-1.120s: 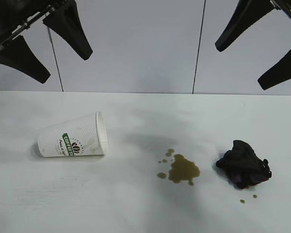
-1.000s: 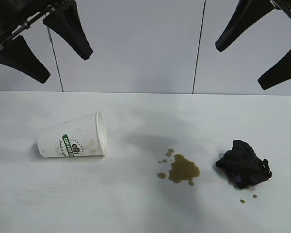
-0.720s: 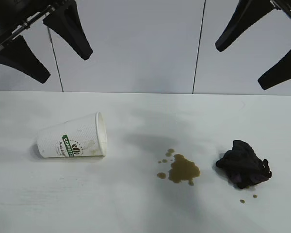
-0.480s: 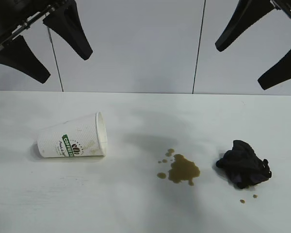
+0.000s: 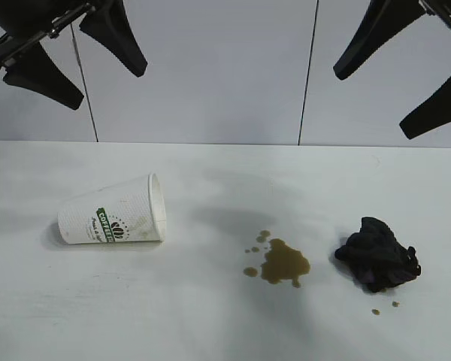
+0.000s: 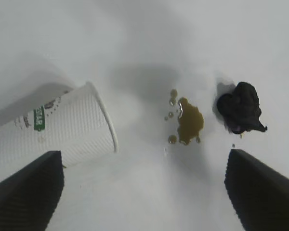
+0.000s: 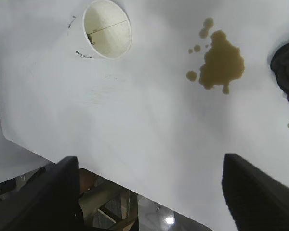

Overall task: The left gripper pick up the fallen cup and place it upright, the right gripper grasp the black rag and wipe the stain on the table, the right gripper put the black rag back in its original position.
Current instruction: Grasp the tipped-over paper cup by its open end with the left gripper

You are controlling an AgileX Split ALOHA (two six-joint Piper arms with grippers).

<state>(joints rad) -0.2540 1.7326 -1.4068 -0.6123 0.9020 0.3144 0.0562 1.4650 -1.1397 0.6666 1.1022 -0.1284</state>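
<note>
The white paper cup with the green logo lies on its side at the left of the white table, its mouth facing right. It shows in the left wrist view and the right wrist view. The olive-brown stain is at the middle, also in the wrist views. The black rag lies bunched right of the stain. My left gripper hangs open and empty high above the cup. My right gripper hangs open and empty high above the rag.
A grey panelled wall stands behind the table. A few small brown droplets lie in front of the rag. The right wrist view shows the table's edge with frame parts below it.
My left gripper has shifted slightly upward and to the right. The cup, stain, rag and right gripper have not moved.
</note>
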